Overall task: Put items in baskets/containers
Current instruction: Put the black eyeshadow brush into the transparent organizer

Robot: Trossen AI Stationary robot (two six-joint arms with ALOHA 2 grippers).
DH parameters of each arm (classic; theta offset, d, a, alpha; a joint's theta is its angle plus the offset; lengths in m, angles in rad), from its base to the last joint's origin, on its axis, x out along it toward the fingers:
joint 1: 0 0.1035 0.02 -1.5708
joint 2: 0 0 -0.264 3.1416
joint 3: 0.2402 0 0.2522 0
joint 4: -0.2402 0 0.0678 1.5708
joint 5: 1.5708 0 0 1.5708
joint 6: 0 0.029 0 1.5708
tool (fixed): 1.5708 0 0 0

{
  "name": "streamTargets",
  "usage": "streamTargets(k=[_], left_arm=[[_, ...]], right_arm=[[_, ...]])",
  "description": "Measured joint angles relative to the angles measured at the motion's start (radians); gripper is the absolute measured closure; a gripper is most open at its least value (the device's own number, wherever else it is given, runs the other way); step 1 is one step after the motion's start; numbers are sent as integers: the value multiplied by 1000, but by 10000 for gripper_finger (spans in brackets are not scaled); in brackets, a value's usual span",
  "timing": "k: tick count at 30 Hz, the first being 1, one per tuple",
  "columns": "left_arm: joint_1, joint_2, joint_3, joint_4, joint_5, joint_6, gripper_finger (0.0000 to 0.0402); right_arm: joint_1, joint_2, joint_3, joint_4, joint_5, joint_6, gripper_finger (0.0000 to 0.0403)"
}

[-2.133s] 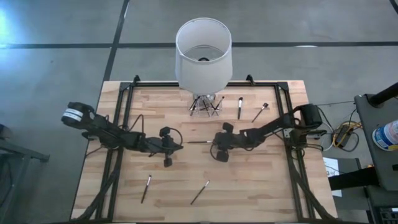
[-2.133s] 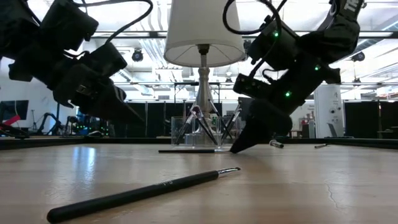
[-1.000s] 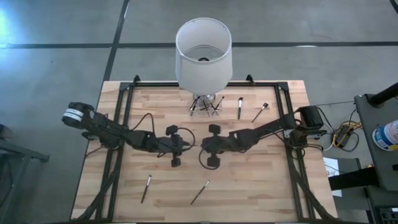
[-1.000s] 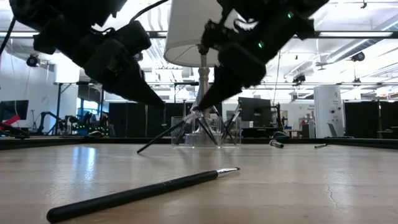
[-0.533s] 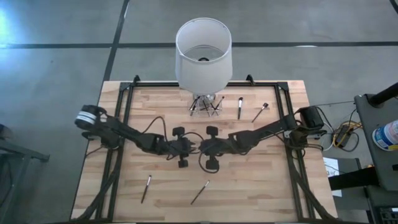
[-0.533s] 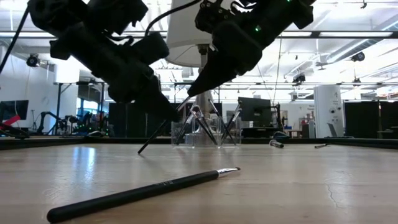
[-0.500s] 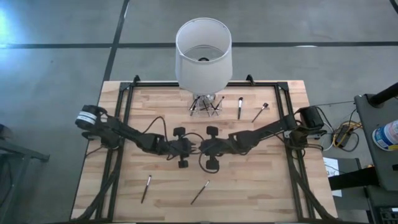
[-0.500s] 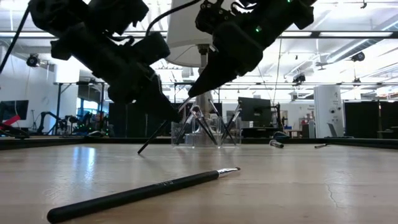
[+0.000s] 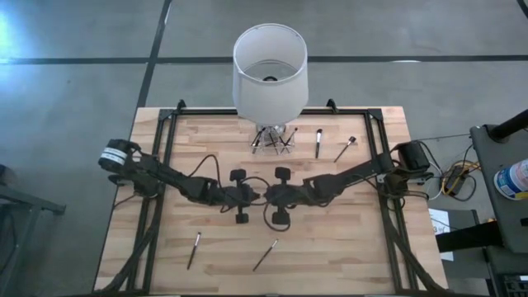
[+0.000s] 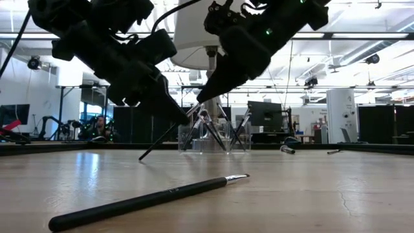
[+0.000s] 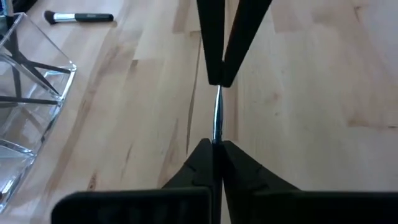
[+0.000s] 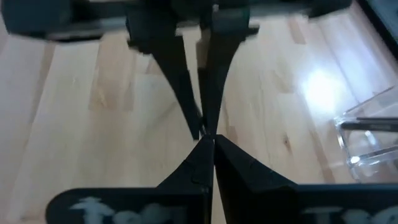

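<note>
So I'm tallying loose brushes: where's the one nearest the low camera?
In the low view that brush lies flat on the table, left of centre; in the high view it lies near the front edge, just right of another loose brush.

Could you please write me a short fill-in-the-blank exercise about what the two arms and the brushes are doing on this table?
1. The left gripper and the right gripper are both shut on the same ___.
2. In the low view, that held item is ___, not level.
3. The clear holder stands beneath the white ___.
4. On the table half away from the holder, ___ loose brushes lie.

Missing words: brush; tilted; lampshade; two.
</note>
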Motion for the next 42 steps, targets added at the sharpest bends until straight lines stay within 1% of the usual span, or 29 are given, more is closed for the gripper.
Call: streamTargets(k=[4, 6, 8, 11, 13, 15, 18, 22, 24, 25, 28, 30, 35, 42], left_arm=[[1, -2, 0, 4, -6, -7, 392], [2, -7, 0, 5, -11, -7, 392], [3, -17, 0, 5, -30, -10, 392], [3, -36, -5, 12, -90, -16, 392], [4, -59, -29, 64, -130, -16, 392], [12, -91, -72, 151, -163, -12, 392], [47, -153, -173, 340, -181, -4, 392], [162, -215, -310, 633, -182, -17, 392], [242, -233, -354, 720, -154, -46, 392], [285, -237, -363, 749, -115, -65, 392], [405, -239, -362, 756, 13, -129, 392], [459, -220, -338, 763, 72, -157, 392], [515, -175, -291, 774, 98, -159, 392], [557, -86, -264, 885, 115, -155, 392]], right_arm=[[27, -18, 13, -6, 26, -18, 394], [47, -42, 14, -23, 63, -20, 391], [73, -80, 16, -65, 135, -15, 383], [120, -149, 15, -136, 270, 13, 363], [155, -198, 4, -178, 346, 37, 349], [189, -243, -24, -215, 398, 62, 338], [241, -307, -88, -210, 452, 109, 334], [292, -361, -186, -170, 544, 159, 346], [307, -376, -231, -119, 578, 164, 355], [309, -385, -254, -93, 584, 161, 360], [310, -397, -308, -18, 586, 157, 372], [310, -404, -336, 1, 587, 154, 379], [310, -401, -350, 30, 588, 154, 387], [310, -398, -350, 47, 587, 131, 390]])
